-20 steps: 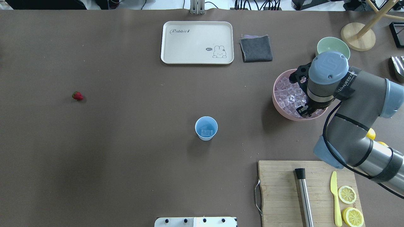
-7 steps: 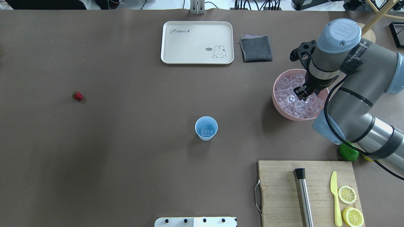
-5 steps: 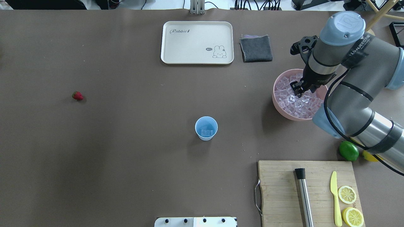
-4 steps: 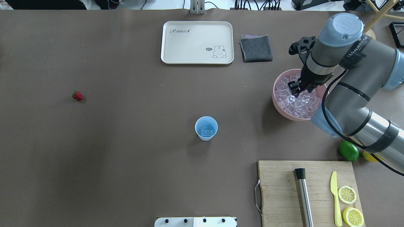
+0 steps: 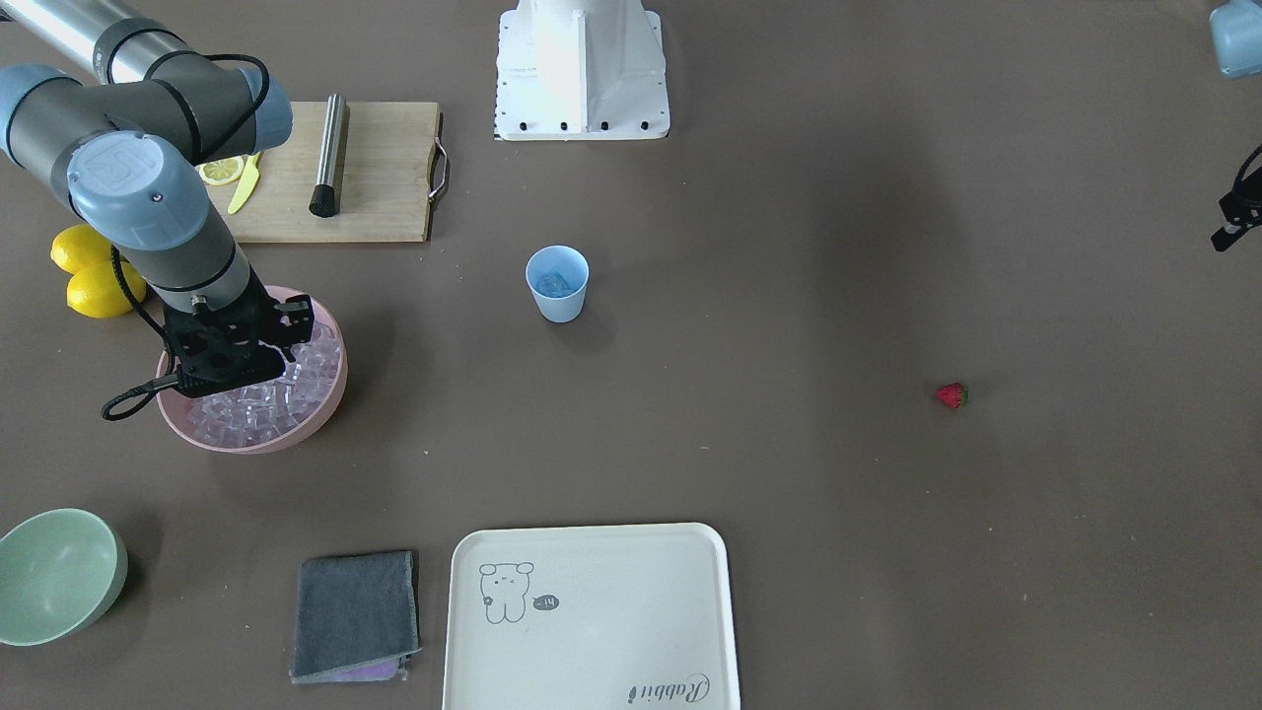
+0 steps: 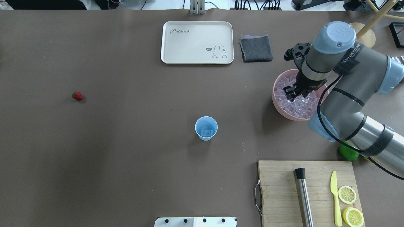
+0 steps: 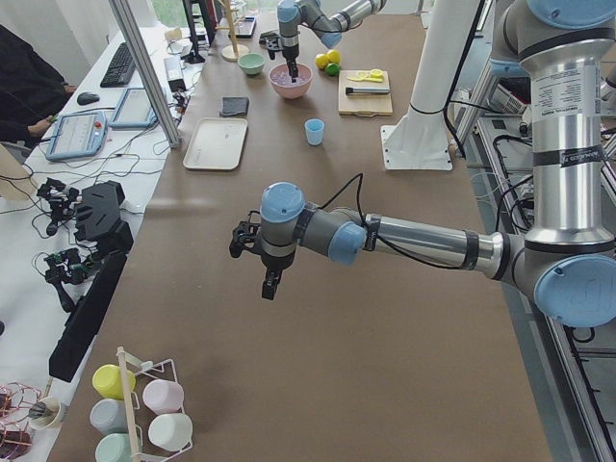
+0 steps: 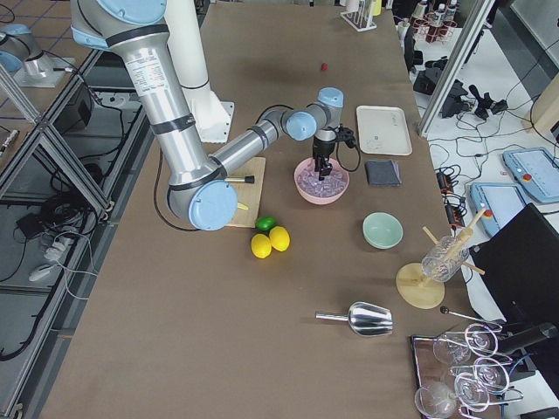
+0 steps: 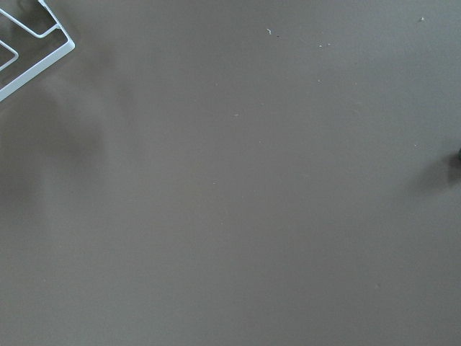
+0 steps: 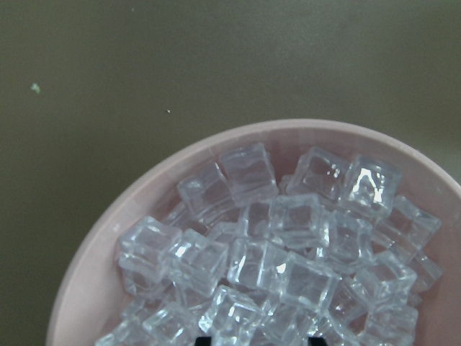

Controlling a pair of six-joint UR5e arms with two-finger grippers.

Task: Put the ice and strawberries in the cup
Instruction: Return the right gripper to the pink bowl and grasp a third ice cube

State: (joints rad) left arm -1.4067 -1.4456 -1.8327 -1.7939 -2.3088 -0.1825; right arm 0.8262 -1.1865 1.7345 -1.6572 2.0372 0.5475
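Hovering over ice (image 6: 300,107) in pink bowl (image 6: 276,104), right pincer (image 6: 289,93), half open.

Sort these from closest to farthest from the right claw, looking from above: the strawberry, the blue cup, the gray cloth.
1. gray cloth, a bit left of the right claw and farther from the robot.
2. blue cup, in the middle of the view.
3. strawberry, far off on the view's left.

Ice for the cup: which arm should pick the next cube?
Right. The right gripper hangs over the ice in the pink bowl; the left gripper is far off toward the table's other end.
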